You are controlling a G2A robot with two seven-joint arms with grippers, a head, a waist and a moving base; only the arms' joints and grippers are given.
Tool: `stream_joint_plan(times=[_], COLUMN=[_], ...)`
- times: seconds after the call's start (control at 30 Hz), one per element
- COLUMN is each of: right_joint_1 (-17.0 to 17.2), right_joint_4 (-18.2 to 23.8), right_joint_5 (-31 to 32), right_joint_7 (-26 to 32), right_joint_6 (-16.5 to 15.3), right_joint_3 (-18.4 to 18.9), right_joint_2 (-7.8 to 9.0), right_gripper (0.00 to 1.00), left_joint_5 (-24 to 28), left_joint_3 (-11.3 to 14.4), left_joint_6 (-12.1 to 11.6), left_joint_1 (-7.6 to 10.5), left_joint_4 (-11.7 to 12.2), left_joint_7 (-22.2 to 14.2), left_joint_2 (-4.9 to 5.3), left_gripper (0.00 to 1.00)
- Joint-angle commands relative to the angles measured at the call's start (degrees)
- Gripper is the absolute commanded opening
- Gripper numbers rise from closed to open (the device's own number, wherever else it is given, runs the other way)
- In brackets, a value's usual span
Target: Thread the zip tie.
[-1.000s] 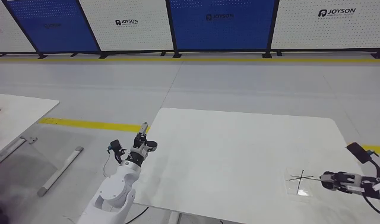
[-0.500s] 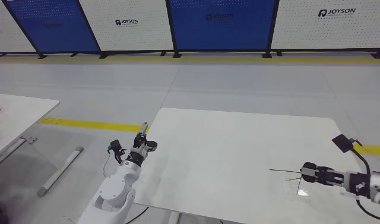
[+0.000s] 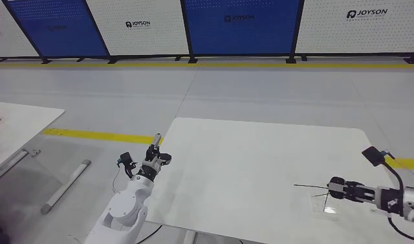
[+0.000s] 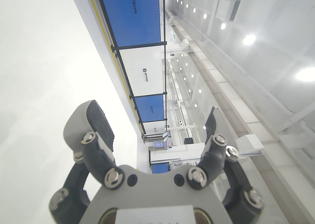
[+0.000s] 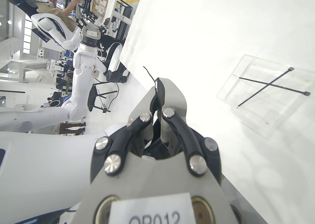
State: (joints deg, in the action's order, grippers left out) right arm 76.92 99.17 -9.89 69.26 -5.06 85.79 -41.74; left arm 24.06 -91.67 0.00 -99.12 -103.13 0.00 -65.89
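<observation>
Right jaws: shut tight on a thin black plastic zip tie, just beside the clear flat plastic tray.
Held zip tie: it sticks out past the jaws, away from the tray, over bare bench. I think it is held by one end so the other end is free to poke through. I cannot tell which end is pinched.
Tray: it sits close to the front edge of the white bench, so there is little room on that side.
Ties in the tray: two more black zip ties lie crossed inside it, kept together for picking.
Open room: lots of bare bench lies beyond the tray, toward the middle. That looks like the safe place to work.
Left jaws: wide open, holding nothing, well apart from the tray at the other side edge of the bench. They look ready to take the free end.
</observation>
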Motion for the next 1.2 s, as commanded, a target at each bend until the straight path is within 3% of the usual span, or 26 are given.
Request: stream_joint_plan(times=[0.0, 0.23, 0.47, 0.67, 0.87, 1.17], right_joint_1=[0.1, -4.2, -12.0, -18.4, -25.1, -25.1], right_joint_4=[0.3, 3.1, 4.3, 0.5, -7.7, -7.7], right_joint_5=[0.1, -1.8, 2.1, 5.7, 7.4, 7.4], right_joint_7=[-1.1, -4.6, -8.6, -12.3, -13.0, -13.0], right_joint_6=[-0.1, -2.7, -1.2, -3.1, -4.1, -4.1], right_joint_3=[-0.2, -3.9, -12.7, -21.6, -30.9, -30.9], right_joint_2=[-0.09, -0.99, -2.68, -4.87, -7.84, -7.84], right_gripper=[0.00, 0.00, 0.00, 0.00, 0.00, 0.00], left_joint_5=[0.0, 0.0, 0.0, 0.0, 0.0, 0.0], left_joint_3=[0.0, 0.0, 0.0, 0.0, 0.0, 0.0], left_joint_6=[0.0, 0.0, 0.0, 0.0, 0.0, 0.0], left_joint_1=[0.00, 0.00, 0.00, 0.00, 0.00, 0.00], left_joint_4=[0.0, 0.0, 0.0, 0.0, 0.0, 0.0], left_joint_7=[0.0, 0.0, 0.0, 0.0, 0.0, 0.0], left_joint_2=[0.00, 0.00, 0.00, 0.00, 0.00, 0.00], left_gripper=[1.00, 1.00, 1.00, 1.00, 1.00, 1.00])
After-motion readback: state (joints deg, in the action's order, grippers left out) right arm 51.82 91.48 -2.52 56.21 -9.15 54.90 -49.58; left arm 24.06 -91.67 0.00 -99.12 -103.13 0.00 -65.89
